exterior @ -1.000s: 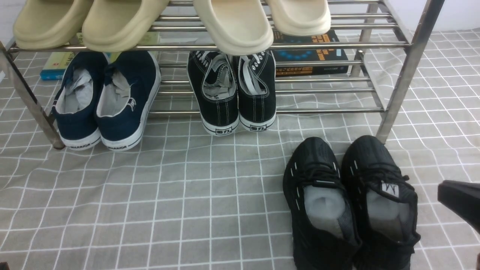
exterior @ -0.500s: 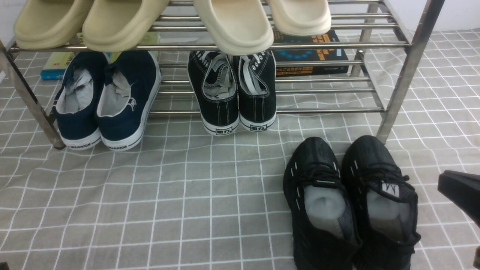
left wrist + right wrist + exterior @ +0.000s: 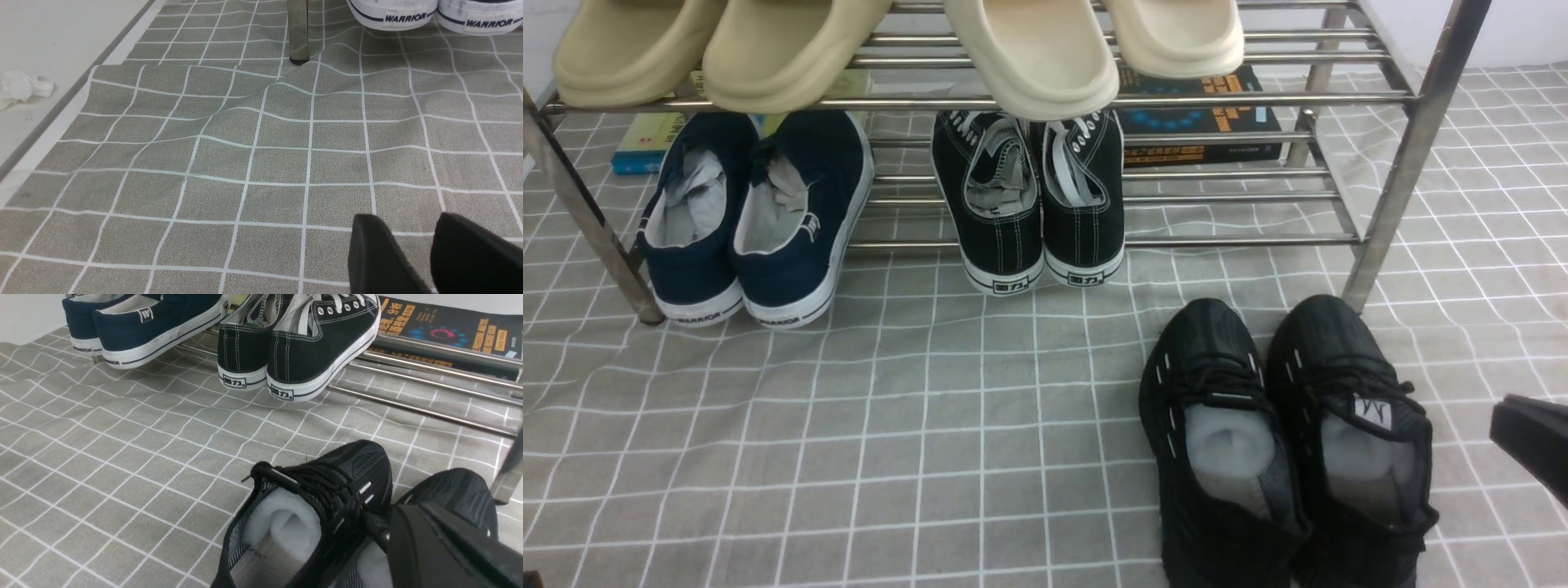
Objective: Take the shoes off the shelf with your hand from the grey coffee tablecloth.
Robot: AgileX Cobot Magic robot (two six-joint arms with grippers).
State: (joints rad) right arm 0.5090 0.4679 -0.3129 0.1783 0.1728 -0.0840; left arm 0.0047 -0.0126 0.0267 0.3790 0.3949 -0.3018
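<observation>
- Left tool [image 3: 425, 253] low over the grey coffee tablecloth [image 3: 849, 425], fingers slightly parted, holding nothing.
- Navy sneakers [image 3: 752, 220], then black canvas sneakers [image 3: 1033, 204] on the shelf [image 3: 1388, 196] lower tier.
- All-black shoes [image 3: 1282, 441] down on the cloth, just in front of the shelf's right leg.
- Right tool [image 3: 1531, 445] beside them, not gripping; opening can't tell.

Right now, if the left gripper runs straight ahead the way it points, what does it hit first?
Mostly bare grey coffee tablecloth lies ahead of the left gripper. Farther on stand the shelf leg and the navy sneakers; depth is unclear.
</observation>
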